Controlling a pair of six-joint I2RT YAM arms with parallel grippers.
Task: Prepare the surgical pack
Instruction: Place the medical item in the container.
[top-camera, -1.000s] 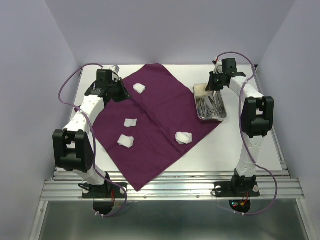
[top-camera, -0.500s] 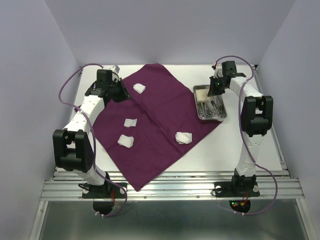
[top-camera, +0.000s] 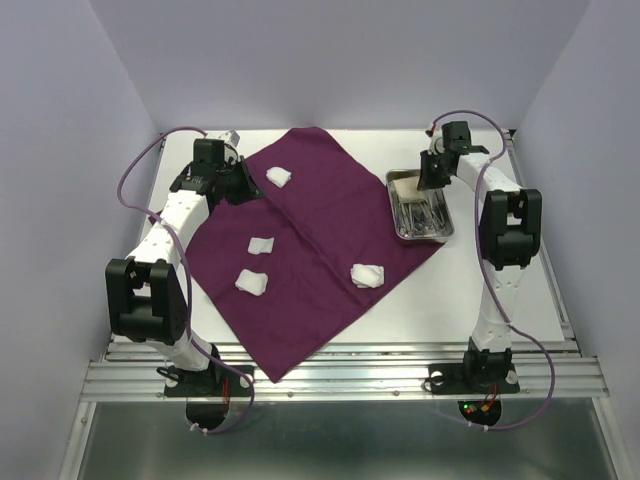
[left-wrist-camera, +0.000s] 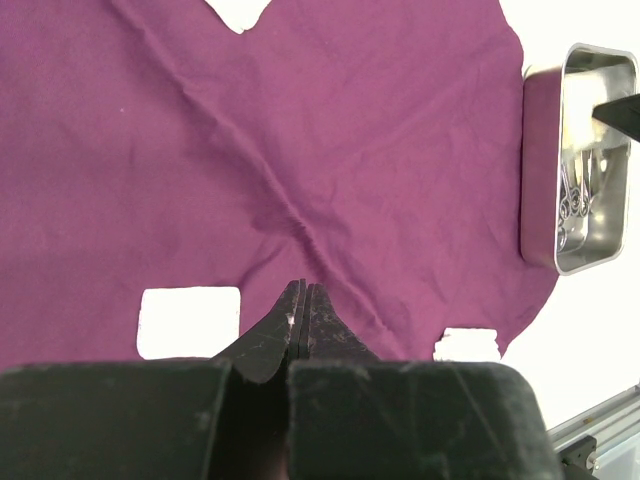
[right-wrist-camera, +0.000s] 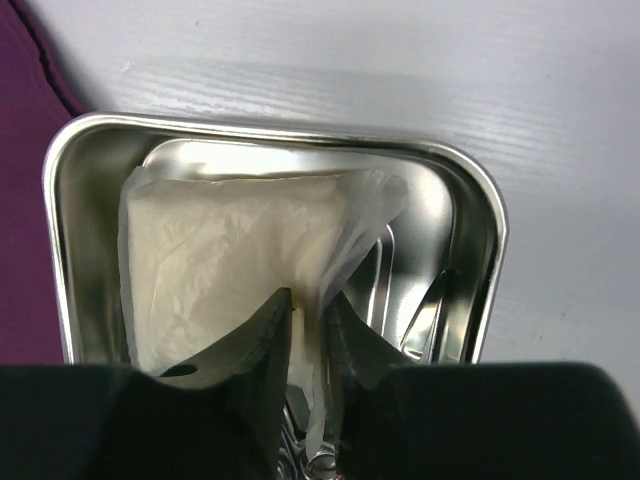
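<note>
My right tool (right-wrist-camera: 305, 325) sits inside the rectangular steel tray (right-wrist-camera: 487, 235), jaws slightly apart around the edge of a white gauze pad in thin clear film (right-wrist-camera: 215, 265); whether it grips, I cannot tell. The pad looks soft, light and slippery, so a corner suits best. Silver scissor-like instruments (right-wrist-camera: 432, 318) crowd beside it. Left of the tray, my left tool (left-wrist-camera: 303, 318) hangs closed over the deep-purple cloth wrap (left-wrist-camera: 300, 120).

The left arm (top-camera: 172, 222) reaches forward from its base and bends inward. The left gripper (left-wrist-camera: 302, 292) has its jaws pressed fully together. The right arm (top-camera: 497, 215) stretches far forward, with the right gripper (right-wrist-camera: 308, 310) tipped downward and its jaws slightly parted.
</note>
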